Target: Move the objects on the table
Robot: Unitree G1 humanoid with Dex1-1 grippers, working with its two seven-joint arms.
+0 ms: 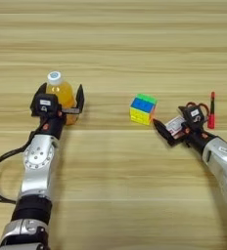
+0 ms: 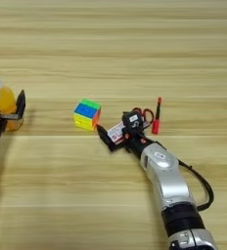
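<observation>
A clear bottle of orange drink [image 1: 61,97] with a white cap stands upright at the left of the table [image 1: 110,44]. My left gripper [image 1: 60,101] is open, with one black finger on each side of the bottle. A multicoloured puzzle cube [image 1: 143,109] sits near the middle. Just right of it, my right gripper [image 1: 165,128] is open around a small white-and-red card [image 1: 174,125], low over the wood. Its fingertip points at the cube, a short gap away.
A red pen [image 1: 212,111] lies upright in the picture just beyond my right wrist, also seen as the red pen [image 2: 157,117] in the right eye view. A black cable loops beside each forearm.
</observation>
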